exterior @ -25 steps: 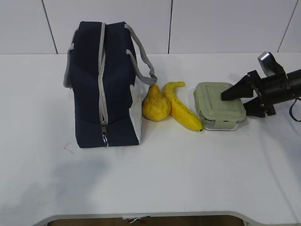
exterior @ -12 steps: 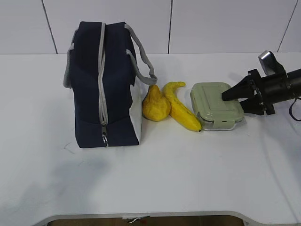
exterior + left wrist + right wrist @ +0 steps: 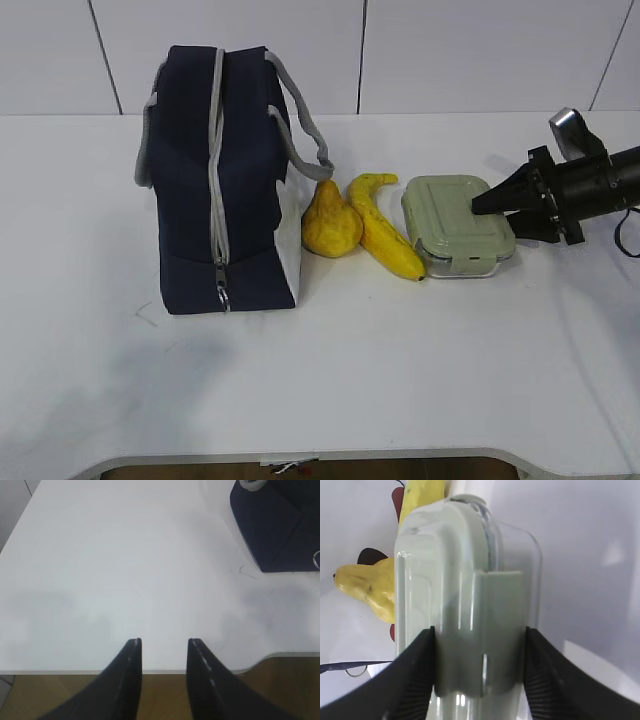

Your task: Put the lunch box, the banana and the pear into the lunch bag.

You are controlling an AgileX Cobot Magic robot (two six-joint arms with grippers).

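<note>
The navy lunch bag (image 3: 215, 180) stands zipped at the left. It also shows in the left wrist view (image 3: 280, 525). The yellow pear (image 3: 330, 225) and the banana (image 3: 385, 240) lie side by side to its right. The lunch box (image 3: 450, 220) with its sage-green lid touches the banana. My right gripper (image 3: 492, 220) grips the box's right end, one finger on the lid and one under the base. In the right wrist view the fingers (image 3: 415, 670) press both sides of the lunch box (image 3: 470, 580). My left gripper (image 3: 164, 642) is open and empty over the table's front edge.
The white table (image 3: 400, 370) has a rounded front edge. A white panelled wall (image 3: 450, 50) stands behind it. The bag's grey rope handle (image 3: 300, 120) hangs toward the pear. The right wrist view also shows the pear (image 3: 370, 587) and the banana (image 3: 422, 492) beyond the box.
My right gripper has closed on the lunch box's right end. The box has shifted left against the banana, which slid slightly. The left gripper's earlier state is not shown.
</note>
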